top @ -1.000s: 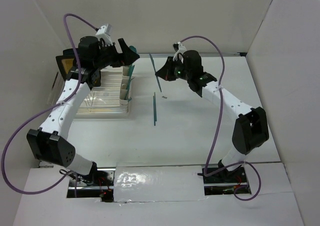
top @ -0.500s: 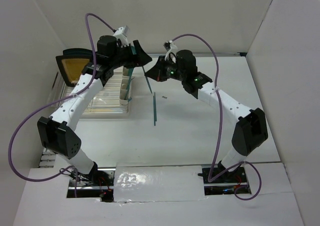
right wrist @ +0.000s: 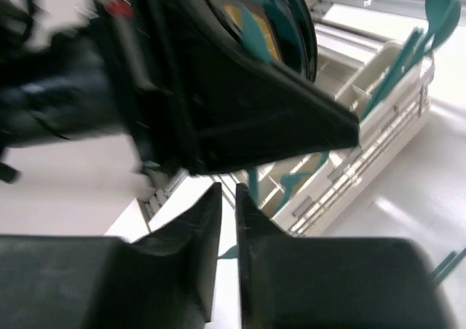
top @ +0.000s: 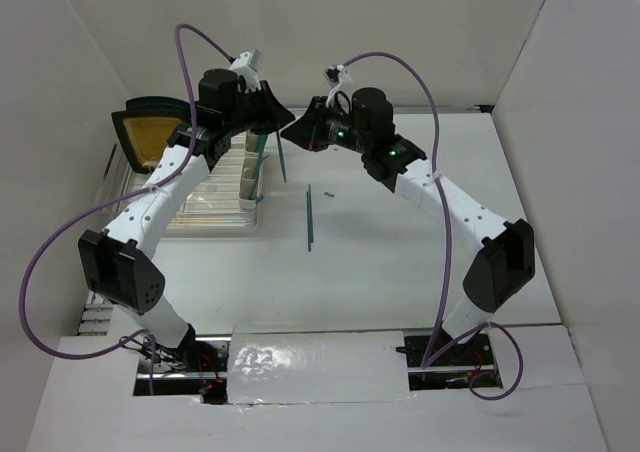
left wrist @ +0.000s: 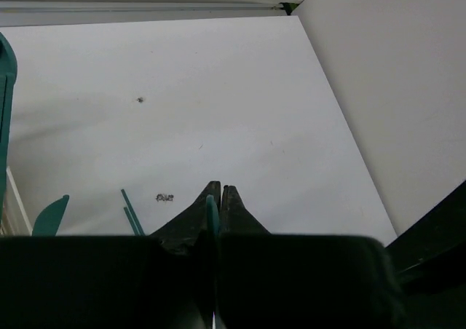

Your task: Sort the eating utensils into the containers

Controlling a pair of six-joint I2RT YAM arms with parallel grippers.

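Since a second ago both arms have swung inward, so that the left gripper (left wrist: 216, 194) and the right gripper (right wrist: 227, 191) now nearly meet above the right end of the dish rack (top: 205, 212). The hanging utensil (top: 282, 162) has travelled left with the right gripper, from over open desk (top: 400, 262) to just beside the containers (top: 250, 177). That gripper's fingers are open to a narrow slit, and the teal piece dangles steeply below the left gripper's. The left gripper is pinched tight on this piece, a thin teal strip (left wrist: 212, 211) showing between its fingertips; its kind cannot be told. The cream containers stand in a row along the rack's right edge, with teal spoons (right wrist: 435, 5) upright in them. Two thin teal utensils lie on the desk right of the rack, apart from both grippers, with a small dark speck (top: 328, 192) close by. A yellow plate (top: 140, 137) with a black rim stands on edge at the rack's far left. The desk is plain matte white, boxed in by white walls (top: 560, 62). A glossy strip (top: 310, 357) runs along its near edge between the arm bases, and purple cables (top: 438, 242) loop off both arms.
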